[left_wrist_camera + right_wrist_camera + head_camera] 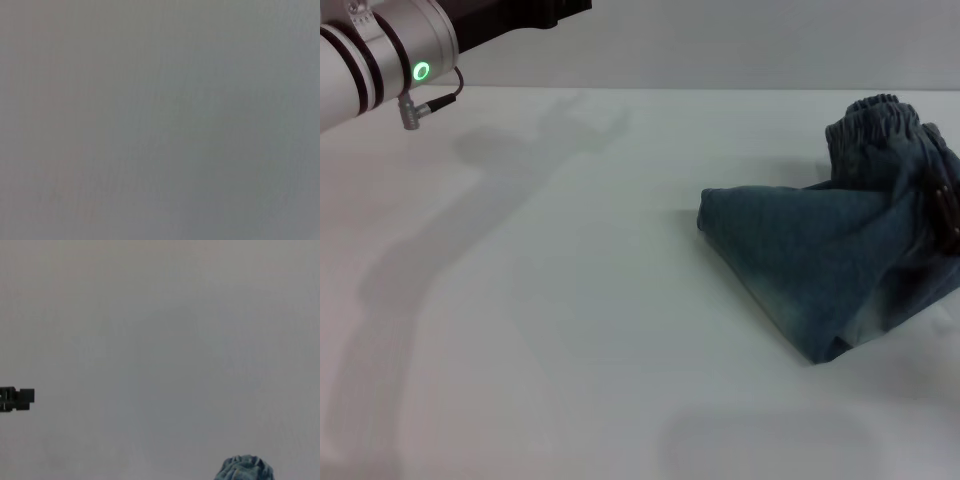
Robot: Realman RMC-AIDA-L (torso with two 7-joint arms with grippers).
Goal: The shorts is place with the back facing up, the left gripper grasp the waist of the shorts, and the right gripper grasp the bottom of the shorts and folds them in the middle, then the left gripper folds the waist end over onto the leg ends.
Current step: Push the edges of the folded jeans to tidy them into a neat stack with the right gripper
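Soft, even overhead light on the white table (570, 300), no glare. The left arm (390, 50) throws a long, faint grey shadow across the table's left side. The left wrist view is a featureless grey blur; the right wrist view is hazy and flat.

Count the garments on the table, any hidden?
1. A single pair of blue shorts lies crumpled at the right side of the white table, its waistband toward the far edge. Its right side runs out of the head view, so that part is unseen.
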